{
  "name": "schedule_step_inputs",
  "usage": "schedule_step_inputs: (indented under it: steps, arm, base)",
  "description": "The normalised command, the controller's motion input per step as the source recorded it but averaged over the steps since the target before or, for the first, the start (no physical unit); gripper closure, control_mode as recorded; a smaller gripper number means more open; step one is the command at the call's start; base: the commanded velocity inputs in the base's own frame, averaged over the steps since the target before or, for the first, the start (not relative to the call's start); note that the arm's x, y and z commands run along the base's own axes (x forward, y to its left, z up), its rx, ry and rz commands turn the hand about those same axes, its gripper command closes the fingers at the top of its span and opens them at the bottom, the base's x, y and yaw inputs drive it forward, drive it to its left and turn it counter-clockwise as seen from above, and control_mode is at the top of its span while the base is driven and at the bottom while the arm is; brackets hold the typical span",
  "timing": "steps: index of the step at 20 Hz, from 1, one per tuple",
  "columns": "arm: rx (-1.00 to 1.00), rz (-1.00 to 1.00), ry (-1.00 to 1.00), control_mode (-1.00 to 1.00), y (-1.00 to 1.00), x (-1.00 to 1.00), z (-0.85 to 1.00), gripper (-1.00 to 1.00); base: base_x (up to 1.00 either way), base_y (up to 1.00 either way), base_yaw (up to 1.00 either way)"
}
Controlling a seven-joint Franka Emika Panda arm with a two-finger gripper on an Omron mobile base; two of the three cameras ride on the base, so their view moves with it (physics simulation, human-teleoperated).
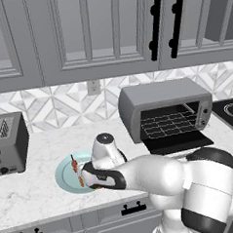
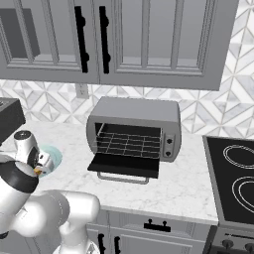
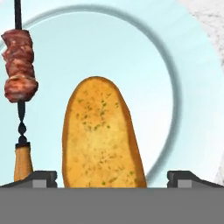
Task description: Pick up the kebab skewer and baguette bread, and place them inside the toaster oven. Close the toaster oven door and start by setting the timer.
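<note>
Dark fingertips [image 3: 41, 177] stand wide apart, one on each side of the golden baguette bread [image 3: 101, 135], with clearance on both sides — nothing is held. The kebab skewer [image 3: 19, 74] lies just beside it on the pale blue plate [image 3: 192, 87]. The toaster oven [image 1: 164, 108] stands well apart across open marble countertop [image 1: 43, 157] — toaster oven door [image 2: 125, 165] folded down.

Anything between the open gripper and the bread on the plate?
Nothing visible. In the hand view the gripper is open, its tips either side of the bread, which lies flat on the plate. The skewer lies beside the bread, apart from it.
</note>
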Motion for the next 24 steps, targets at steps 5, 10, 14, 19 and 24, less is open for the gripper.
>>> schedule_step_inputs:
  steps: [5, 10, 14, 19, 24]
  arm:
    - [0.0, 0.0, 0.0, -1.0, 0.09, 0.04, -0.1, -1.0]
    - [0.0, 0.0, 0.0, -1.0, 0.06, 0.0, -0.17, -1.0]
    - [0.0, 0.0, 0.0, -1.0, 0.01, 0.0, -0.15, 1.0]
    - [0.0, 0.0, 0.0, -1.0, 0.0, 0.0, -0.01, 1.0]
    - [0.01, -0.06, 0.0, -1.0, -0.11, -0.14, 0.24, 1.0]
  base:
    - [0.0, 0.0, 0.0]
    - [0.0, 0.0, 0.0]
    - [0.0, 0.0, 0.0]
    - [0.0, 0.0, 0.0]
    - [0.0, 0.0, 0.0]
